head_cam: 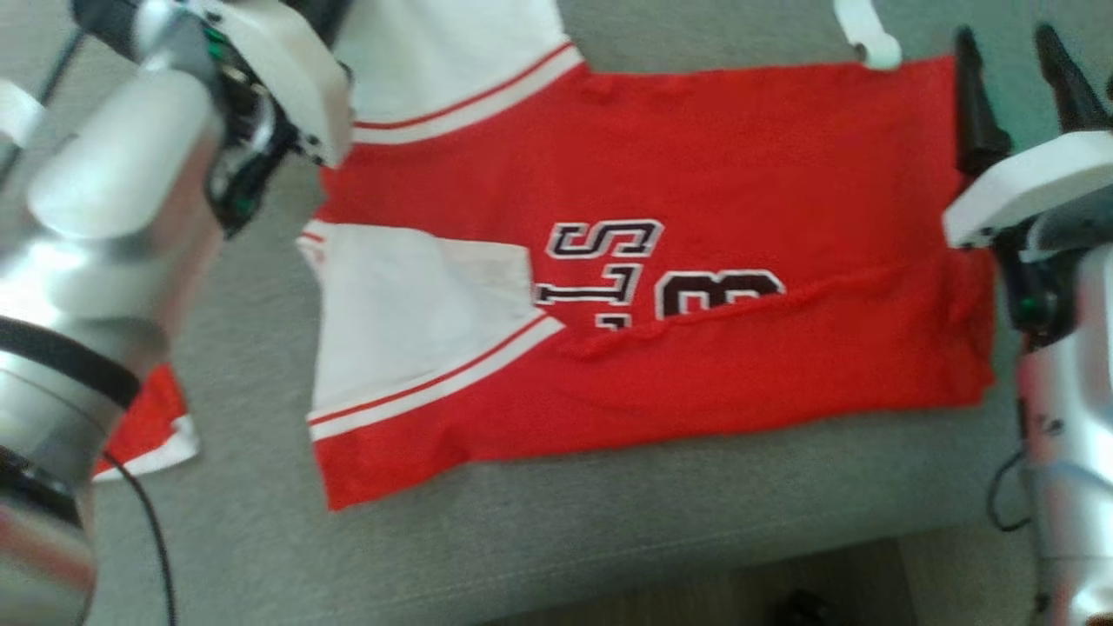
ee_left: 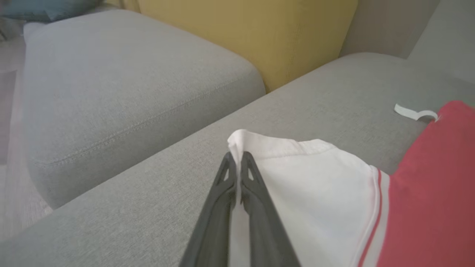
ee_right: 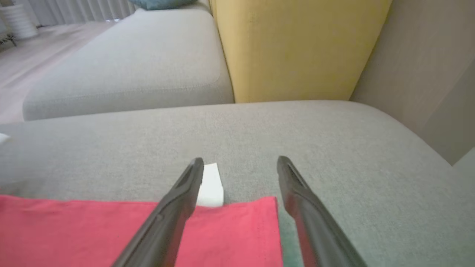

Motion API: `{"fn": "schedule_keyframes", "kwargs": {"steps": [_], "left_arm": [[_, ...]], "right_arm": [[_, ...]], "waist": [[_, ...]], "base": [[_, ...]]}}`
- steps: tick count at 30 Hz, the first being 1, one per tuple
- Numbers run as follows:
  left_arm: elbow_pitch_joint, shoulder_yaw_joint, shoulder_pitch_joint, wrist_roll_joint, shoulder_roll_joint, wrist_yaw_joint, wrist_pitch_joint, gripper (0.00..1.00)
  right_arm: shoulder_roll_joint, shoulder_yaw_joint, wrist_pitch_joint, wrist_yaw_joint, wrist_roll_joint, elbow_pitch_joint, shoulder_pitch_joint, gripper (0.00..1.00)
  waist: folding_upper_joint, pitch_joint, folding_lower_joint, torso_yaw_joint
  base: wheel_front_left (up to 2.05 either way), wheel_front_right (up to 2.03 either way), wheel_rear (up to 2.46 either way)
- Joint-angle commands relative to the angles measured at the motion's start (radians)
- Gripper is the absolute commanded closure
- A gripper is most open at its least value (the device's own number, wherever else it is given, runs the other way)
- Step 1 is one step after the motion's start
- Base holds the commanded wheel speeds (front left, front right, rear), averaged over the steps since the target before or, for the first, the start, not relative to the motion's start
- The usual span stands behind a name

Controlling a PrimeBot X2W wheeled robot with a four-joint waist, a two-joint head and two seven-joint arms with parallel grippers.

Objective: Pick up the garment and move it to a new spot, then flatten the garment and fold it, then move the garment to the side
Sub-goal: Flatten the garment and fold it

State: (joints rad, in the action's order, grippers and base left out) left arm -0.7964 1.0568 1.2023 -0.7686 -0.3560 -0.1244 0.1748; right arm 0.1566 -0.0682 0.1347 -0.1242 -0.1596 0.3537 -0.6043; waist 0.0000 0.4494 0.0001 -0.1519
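- head view: the shirt [head_cam: 696,174] lies partly folded on the grey sofa seat [head_cam: 609,522] — red body, white sleeves, dark lettering, and the edge of a fold across its middle. the right claw [head_cam: 1017,96] stands at the shirt's far right corner with its fingers apart and nothing in them. the left arm [head_cam: 113,217] hangs over the upper white sleeve [head_cam: 452,52] with its fingertips out of the picture.
- left wrist view: the left claw [ee_left: 236,157] is pinched together on the sleeve's edge, with a small peak of white cloth bunched at the tips. a yellow cushion [ee_left: 252,37] stands behind the seat, and a second grey seat [ee_left: 130,74] sits beside it across a gap.
- right wrist view: the open fingers straddle the corner of the red hem [ee_right: 252,226]. a white tag [ee_right: 210,185] sticks out just beside one finger.
- handling: the shirt looks light, soft and limp, so it will likely sag and drag on the seat fabric rather than slide. edges and corners look like the best holds — the sleeve edge on one side, the hem corner on the other.
- in the way: nothing rests on the shirt. the right claw could catch the tag instead of the hem, and the yellow cushion limits how far back the shirt can go.
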Motion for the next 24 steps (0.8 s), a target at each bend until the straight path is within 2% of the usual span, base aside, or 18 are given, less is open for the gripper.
{"fn": "schedule_keyframes", "kwargs": {"steps": [1, 8, 13, 19, 24], "left_arm": [[0.029, -0.033, 0.011, -0.002, -0.021, 0.011, 0.017, 1.0], [0.134, -0.009, -0.044, 0.013, -0.018, 0.033, 0.036, 1.0], [0.193, -0.001, -0.06, 0.015, -0.031, 0.048, 0.023, 1.0], [0.254, 0.0, -0.066, 0.012, -0.057, 0.07, 0.001, 1.0], [0.285, -0.002, -0.069, 0.011, -0.075, 0.088, -0.011, 1.0]], "right_arm": [[0.026, 0.0, 0.021, -0.007, -0.015, -0.001, -0.036, 0.0], [0.119, -0.018, 0.129, -0.007, -0.043, 0.203, -0.091, 0.0], [0.163, -0.009, 0.154, -0.007, -0.034, 0.296, -0.133, 0.0], [0.191, 0.01, 0.159, -0.007, -0.019, 0.397, -0.186, 0.0], [0.188, 0.039, 0.179, -0.007, -0.017, 0.462, -0.213, 0.0]], "waist": [[0.0, -0.042, -0.0001, 0.058], [0.0, -0.054, -0.0001, 0.124], [0.0, -0.04, -0.0001, 0.139], [0.0, -0.02, -0.0001, 0.147], [0.0, -0.009, -0.0001, 0.145]], "base": [[0.0, 0.0, 0.0], [0.0, 0.0, 0.0], [0.0, 0.0, 0.0], [0.0, 0.0, 0.0], [0.0, 0.0, 0.0]]}}
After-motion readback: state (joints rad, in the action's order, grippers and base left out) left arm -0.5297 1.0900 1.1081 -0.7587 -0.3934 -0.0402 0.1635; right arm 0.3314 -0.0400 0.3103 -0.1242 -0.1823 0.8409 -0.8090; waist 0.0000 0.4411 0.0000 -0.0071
